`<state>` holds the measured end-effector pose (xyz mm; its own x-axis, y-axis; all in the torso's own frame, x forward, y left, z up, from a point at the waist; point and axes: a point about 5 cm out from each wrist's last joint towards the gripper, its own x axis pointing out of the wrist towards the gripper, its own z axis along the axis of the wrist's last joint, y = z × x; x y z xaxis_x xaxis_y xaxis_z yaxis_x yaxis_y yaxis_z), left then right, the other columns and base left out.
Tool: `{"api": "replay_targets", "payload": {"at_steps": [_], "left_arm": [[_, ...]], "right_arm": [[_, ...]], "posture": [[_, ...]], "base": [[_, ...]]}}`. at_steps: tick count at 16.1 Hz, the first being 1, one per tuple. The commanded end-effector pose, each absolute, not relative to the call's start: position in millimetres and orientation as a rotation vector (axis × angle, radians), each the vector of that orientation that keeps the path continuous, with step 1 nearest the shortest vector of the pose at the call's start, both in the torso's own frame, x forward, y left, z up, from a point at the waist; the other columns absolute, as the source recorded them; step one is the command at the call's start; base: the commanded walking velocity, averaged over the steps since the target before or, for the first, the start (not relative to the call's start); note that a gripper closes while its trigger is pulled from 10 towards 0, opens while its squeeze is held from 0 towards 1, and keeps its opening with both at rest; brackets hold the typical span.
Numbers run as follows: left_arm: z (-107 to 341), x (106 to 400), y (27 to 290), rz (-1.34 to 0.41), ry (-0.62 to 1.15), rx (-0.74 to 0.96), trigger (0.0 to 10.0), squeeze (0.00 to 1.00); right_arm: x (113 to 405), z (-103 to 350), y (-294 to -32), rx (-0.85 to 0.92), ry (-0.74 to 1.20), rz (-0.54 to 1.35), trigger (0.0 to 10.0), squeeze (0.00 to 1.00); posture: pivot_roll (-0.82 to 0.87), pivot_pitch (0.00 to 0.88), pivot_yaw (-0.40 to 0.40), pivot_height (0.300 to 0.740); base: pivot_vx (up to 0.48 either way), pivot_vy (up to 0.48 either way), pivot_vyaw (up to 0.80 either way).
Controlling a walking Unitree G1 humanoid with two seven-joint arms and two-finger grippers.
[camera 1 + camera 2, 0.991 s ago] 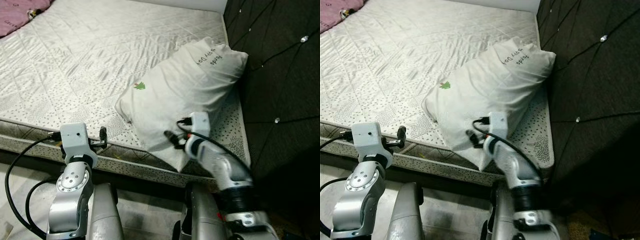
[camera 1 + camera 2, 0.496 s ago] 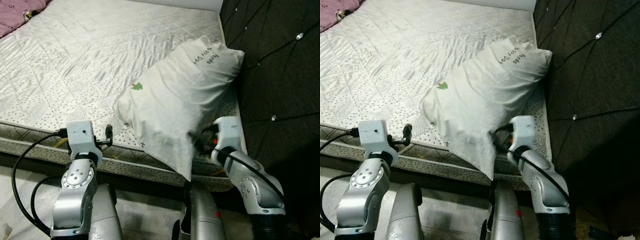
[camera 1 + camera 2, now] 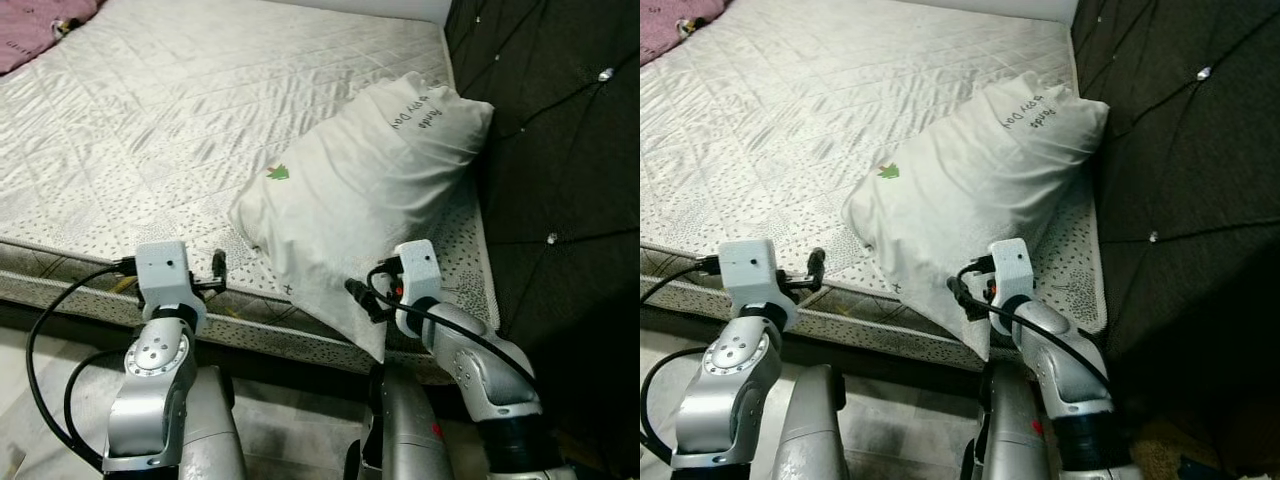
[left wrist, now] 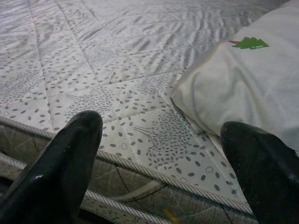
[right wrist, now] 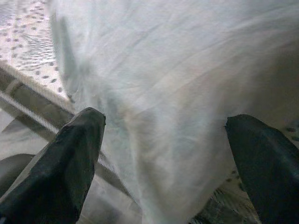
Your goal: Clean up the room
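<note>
A white pillow (image 3: 370,190) with a small green tree mark and dark writing lies on the right side of the mattress (image 3: 150,110), against the dark headboard. Its near corner hangs over the mattress's front edge. My right gripper (image 3: 358,295) is open at that hanging corner, and in the right wrist view the pillow cloth (image 5: 163,70) spreads just beyond its wide-apart fingers (image 5: 70,163). My left gripper (image 3: 218,268) is open at the mattress's front edge, a little left of the pillow (image 4: 247,84), with nothing between its fingers.
A dark tufted headboard (image 3: 560,130) stands along the right. A pink blanket (image 3: 30,30) lies at the mattress's far left corner. The piped mattress edge (image 4: 154,172) runs just under both grippers, and pale floor (image 3: 30,400) lies below it.
My right arm has swung from the pillow's right side back left to its hanging front corner. The pillow has settled slightly. The left gripper has barely moved.
</note>
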<state>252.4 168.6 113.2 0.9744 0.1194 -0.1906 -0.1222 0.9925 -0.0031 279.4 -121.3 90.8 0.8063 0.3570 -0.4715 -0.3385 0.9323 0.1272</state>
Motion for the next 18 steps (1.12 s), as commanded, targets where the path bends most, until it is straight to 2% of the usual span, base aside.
{"api": "replay_targets", "payload": {"at_steps": [1, 4, 6, 7, 9, 12, 13, 14, 15, 16, 17, 18], "left_arm": [[112.3, 251.4, 170.1, 0.124, 0.193, -0.013, 10.0, 0.0], [111.7, 251.8, 166.8, 0.12, 0.193, -0.017, 10.0, 0.0], [112.5, 252.7, 166.7, 0.117, 0.191, -0.016, 10.0, 0.0], [113.0, 253.2, 167.6, 0.117, 0.19, -0.014, 10.0, 0.0], [112.9, 253.3, 167.5, 0.116, 0.191, -0.013, 10.0, 0.0], [112.4, 254.9, 165.3, 0.112, 0.192, -0.016, 10.0, 0.0], [112.5, 255.2, 165.1, 0.112, 0.191, -0.016, 10.0, 0.0], [112.7, 255.5, 164.9, 0.113, 0.189, -0.015, 10.0, 0.0], [113.1, 255.7, 165.0, 0.115, 0.187, -0.015, 10.0, 0.0], [113.4, 255.6, 165.5, 0.118, 0.186, -0.015, 10.0, 0.0], [113.5, 255.4, 166.1, 0.122, 0.186, -0.014, 10.0, 0.0], [113.6, 255.5, 166.1, 0.124, 0.185, -0.014, 10.0, 0.0]], "right_arm": [[283.0, 89.6, -128.1, 0.012, 0.519, 0.324, 10.0, 0.0], [287.5, 83.5, -134.3, 0.009, 0.543, 0.241, 10.0, 0.0], [287.8, 81.8, -129.4, 0.037, 0.563, 0.246, 10.0, 0.0], [288.2, 83.7, -116.3, 0.061, 0.565, 0.274, 10.0, 0.0], [289.0, 83.5, -107.7, 0.075, 0.566, 0.3, 10.0, 0.0], [304.9, 94.5, -70.8, 0.193, 0.523, 0.362, 10.0, 0.0], [308.3, 96.6, -66.8, 0.203, 0.514, 0.365, 6.5, 0.0], [313.1, 99.5, -61.7, 0.209, 0.499, 0.372, 4.7, 0.0], [317.3, 101.2, -57.5, 0.206, 0.491, 0.374, 7.9, 0.0], [320.6, 101.6, -54.4, 0.214, 0.488, 0.37, 8.7, 0.0], [323.8, 100.8, -50.2, 0.232, 0.488, 0.365, 1.8, 0.0], [326.8, 99.8, -46.3, 0.261, 0.491, 0.352, 0.0, 0.0]], "posture": [[0.14, 0.03, -0.073, 0.553], [0.14, 0.03, -0.073, 0.553], [0.14, 0.029, -0.069, 0.553], [0.14, 0.031, -0.065, 0.553], [0.14, 0.031, -0.065, 0.553], [0.14, 0.029, -0.068, 0.553], [0.14, 0.028, -0.068, 0.553], [0.15, 0.026, -0.069, 0.553], [0.15, 0.025, -0.071, 0.553], [0.15, 0.025, -0.071, 0.553], [0.15, 0.025, -0.072, 0.553], [0.15, 0.025, -0.072, 0.553]], "base": [[0.0, 0.0, 0.0], [0.0, 0.0, 0.0], [0.0, 0.0, 0.0], [0.0, 0.0, 0.0], [0.0, 0.0, 0.0], [0.0, 0.0, 0.0], [0.0, 0.0, 0.0], [0.0, 0.0, 0.0], [0.0, 0.0, 0.0], [0.0, 0.0, 0.0], [0.0, 0.0, 0.0], [0.0, 0.0, 0.0]]}}
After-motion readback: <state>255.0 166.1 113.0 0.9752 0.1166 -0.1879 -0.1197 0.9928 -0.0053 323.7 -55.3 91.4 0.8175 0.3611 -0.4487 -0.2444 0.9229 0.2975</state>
